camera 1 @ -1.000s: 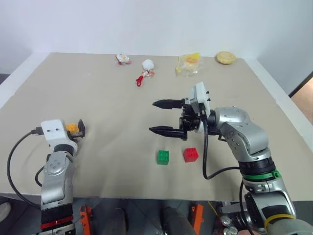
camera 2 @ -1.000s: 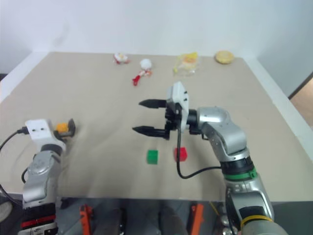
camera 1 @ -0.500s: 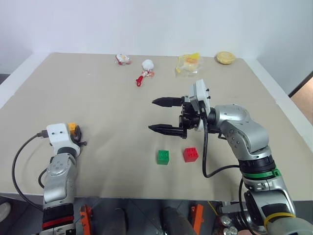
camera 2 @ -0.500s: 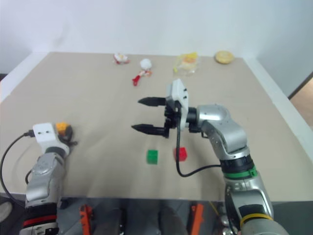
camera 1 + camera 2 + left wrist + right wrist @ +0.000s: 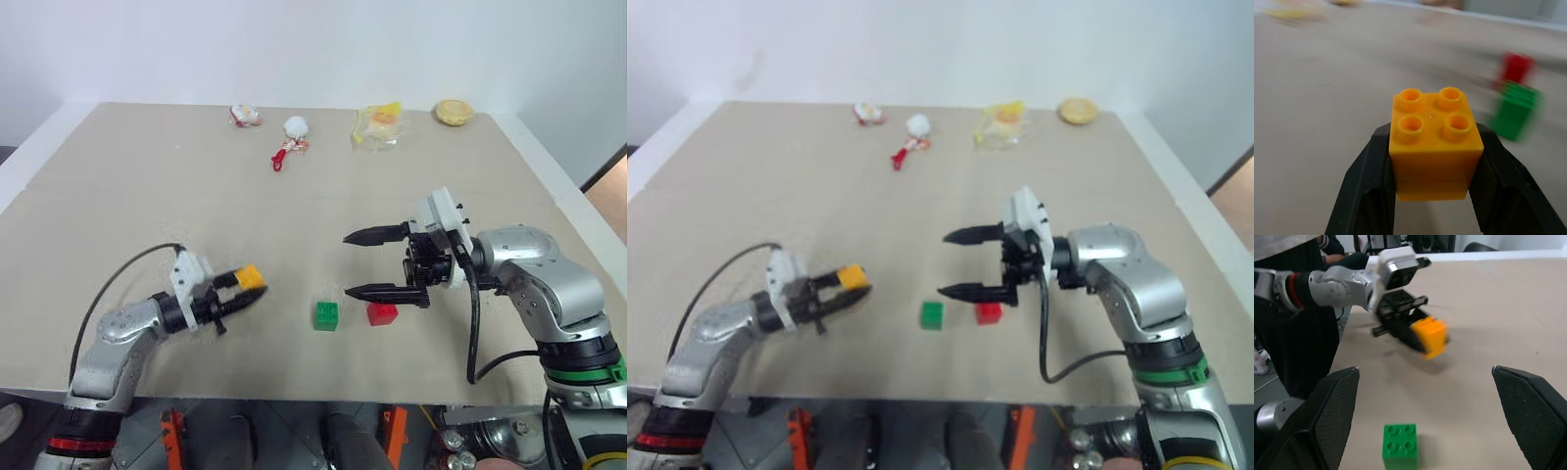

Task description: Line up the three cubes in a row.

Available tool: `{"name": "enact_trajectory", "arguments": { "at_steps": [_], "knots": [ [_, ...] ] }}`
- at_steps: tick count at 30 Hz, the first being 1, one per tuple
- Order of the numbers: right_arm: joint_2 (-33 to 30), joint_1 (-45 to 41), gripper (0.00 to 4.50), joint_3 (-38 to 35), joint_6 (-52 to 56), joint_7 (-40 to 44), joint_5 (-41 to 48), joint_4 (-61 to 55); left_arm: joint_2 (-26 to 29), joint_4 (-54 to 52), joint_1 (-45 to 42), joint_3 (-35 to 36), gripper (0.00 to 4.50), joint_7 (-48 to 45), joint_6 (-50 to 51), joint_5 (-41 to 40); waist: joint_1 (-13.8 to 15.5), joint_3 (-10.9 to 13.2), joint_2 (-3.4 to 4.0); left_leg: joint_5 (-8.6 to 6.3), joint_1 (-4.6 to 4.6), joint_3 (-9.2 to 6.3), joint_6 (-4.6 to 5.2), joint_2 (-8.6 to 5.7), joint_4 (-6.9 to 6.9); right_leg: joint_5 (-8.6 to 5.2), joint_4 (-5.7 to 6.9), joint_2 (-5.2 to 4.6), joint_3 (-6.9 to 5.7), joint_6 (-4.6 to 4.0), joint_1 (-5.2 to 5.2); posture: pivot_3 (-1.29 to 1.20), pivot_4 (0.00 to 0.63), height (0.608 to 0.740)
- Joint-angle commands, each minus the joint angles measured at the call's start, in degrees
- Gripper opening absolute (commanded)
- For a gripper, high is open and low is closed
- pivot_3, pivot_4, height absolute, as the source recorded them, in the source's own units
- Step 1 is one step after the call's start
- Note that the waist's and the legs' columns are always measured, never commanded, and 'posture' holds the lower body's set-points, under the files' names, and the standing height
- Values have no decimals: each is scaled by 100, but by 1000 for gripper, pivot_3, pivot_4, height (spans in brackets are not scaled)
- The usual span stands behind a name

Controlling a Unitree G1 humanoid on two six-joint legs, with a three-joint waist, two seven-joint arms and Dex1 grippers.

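Left gripper [image 5: 245, 290] clenched on the orange cube [image 5: 252, 276], held above the table [image 5: 147, 186] left of the green cube [image 5: 326, 315]. Right gripper [image 5: 373, 264], jaws wide apart, hovers just above the red cube [image 5: 382, 313].

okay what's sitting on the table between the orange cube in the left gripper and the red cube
The green cube sits between the orange cube, held in the left gripper, and the red cube, as the left eye view shows.

The red cube [image 5: 382, 313] is partly covered by the right gripper [image 5: 375, 264]; at the tabletop's far edge are a red-and-white toy, a white ball, a yellow wrapped pack and a round biscuit.
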Motion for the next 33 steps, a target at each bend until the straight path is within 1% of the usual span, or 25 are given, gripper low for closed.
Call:
{"name": "enact_trajectory", "arguments": {
  "at_steps": [1, 6, 8, 11, 12, 17, 21, 33],
  "knots": [
    [-120, 68, 4500, -289, -9, -53, 134, -361, 203, 503, -540, -285, 1372, -918, -350, 98, 17, 0, 0, 1, -2, -1, 1, 0, 3, 1, 0, 0, -1, 1, 0, 0, 150, 740],
    [-198, 314, 4500, -444, 113, -275, 218, -713, 144, 1506, -1286, -611, 1372, -1672, -921, 426, 25, 0, -1, 2, -14, 7, 3, -5, 14, 4, -2, -12, 2, 8, -1, 0, 150, 740],
    [-253, 475, 4500, -522, 174, -380, 270, -896, 15, 1851, -1553, -718, 1372, -1808, -1081, 528, 27, 0, -1, 2, -17, 7, 2, -6, 13, 1, -2, -13, 2, 12, -2, 0, 150, 740],
    [-347, 698, 4500, -618, 244, -511, 292, -1115, -145, 2111, -1730, -844, 1372, -1944, -1221, 614, 33, 0, 0, 1, -21, 1, 3, -7, 8, -2, -2, -9, 1, 18, -4, 0, 150, 740],
    [-381, 761, 4500, -665, 253, -556, 296, -1162, -206, 2169, -1748, -879, 1372, -1960, -1271, 653, 33, 0, 0, 0, -22, 1, 4, -7, 7, 6, -1, -9, 1, 33, -4, 0, 150, 740],
    [-468, 893, 4500, -814, 312, -702, 379, -1272, -315, 2313, -1723, -948, 1372, -2032, -1408, 747, 24, 0, 0, 0, -20, -2, 5, -4, 8, 12, 0, -3, 1, 35, -5, 0, 150, 740],
    [-504, 904, 4500, -833, 311, -726, 402, -1257, -317, 2450, -1719, -942, 1372, -2009, -1543, 836, 25, 0, 0, 2, -18, -4, 9, -3, 11, 6, 1, -1, 2, 14, -3, 0, 150, 740],
    [-485, 742, 4500, -702, 266, -697, 370, -1090, -194, 2408, -1556, -827, 1372, -1884, -1502, 806, 22, 0, -1, 3, -15, -2, 10, -2, 17, 10, 3, 0, 5, 17, 0, 0, 150, 740]
  ]
}}
